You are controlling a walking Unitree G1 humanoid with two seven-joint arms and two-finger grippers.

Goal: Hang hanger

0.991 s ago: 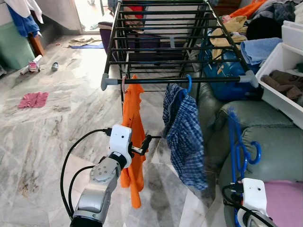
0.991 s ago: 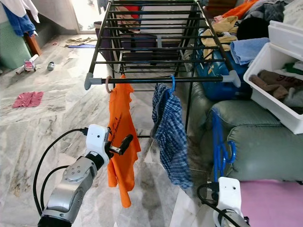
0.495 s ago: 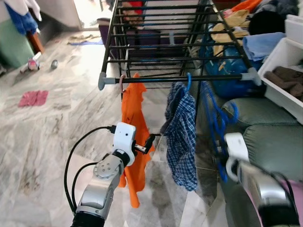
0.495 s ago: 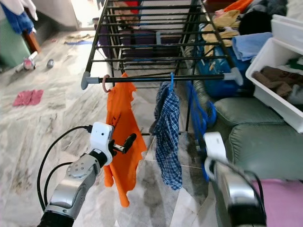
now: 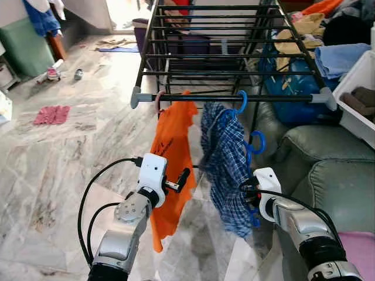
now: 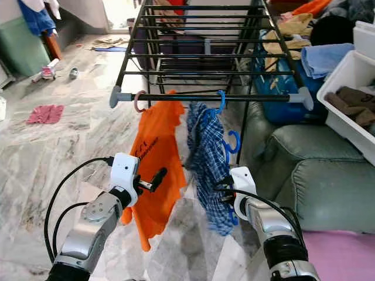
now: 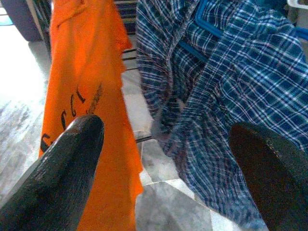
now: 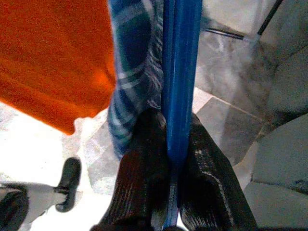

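**Blue hanger [image 8: 179,72] pinched in right gripper, below the rack**

Left to right: left gripper [image 5: 183,177] with fingers spread, empty, before orange shirt [image 5: 174,153]. Plaid shirt [image 5: 225,170] next, hung from front rail of drying rack [image 5: 234,98]. Right gripper [image 8: 168,144] clamped on the hanger shaft, just beside the plaid shirt; hook [image 5: 256,142] apparently short of the rail. Grey sofa [image 5: 328,170] far right.

Two silver metal arms end in glossy white box-shaped wrist housings, each carrying a two-fingered black gripper, the left gripper [image 5: 183,177] and the right gripper [image 8: 166,163]. Black cables loop from the left housing back along the forearm. Round silver joint caps show small dark screws, and the dark finger pads look finely textured.
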